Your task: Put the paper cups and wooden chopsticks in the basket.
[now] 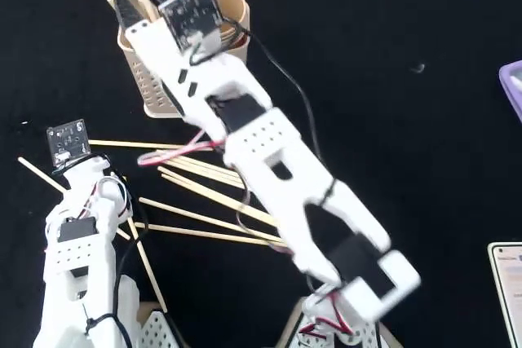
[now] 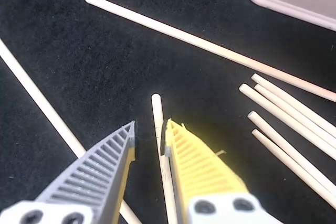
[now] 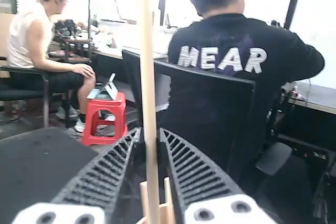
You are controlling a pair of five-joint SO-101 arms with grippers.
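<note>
The left gripper point(image 2: 149, 127) is narrowly parted near the table's point(image 1: 391, 120) front-left corner, straddling a lying chopstick point(image 2: 157, 111) that sits against the yellow finger with a gap on the grey side. The right gripper point(image 3: 149, 132) pinches an upright chopstick point(image 3: 147, 77) above the basket point(image 1: 151, 79).

The table is black, with loose chopsticks point(image 1: 204, 218) scattered across its left half and a purple object point(image 1: 512, 87) at its right edge. Beyond it stand a chair point(image 3: 210, 108) and a red stool point(image 3: 105, 116).

The basket stands by the far edge, toward the left corner, with chopsticks inside.
</note>
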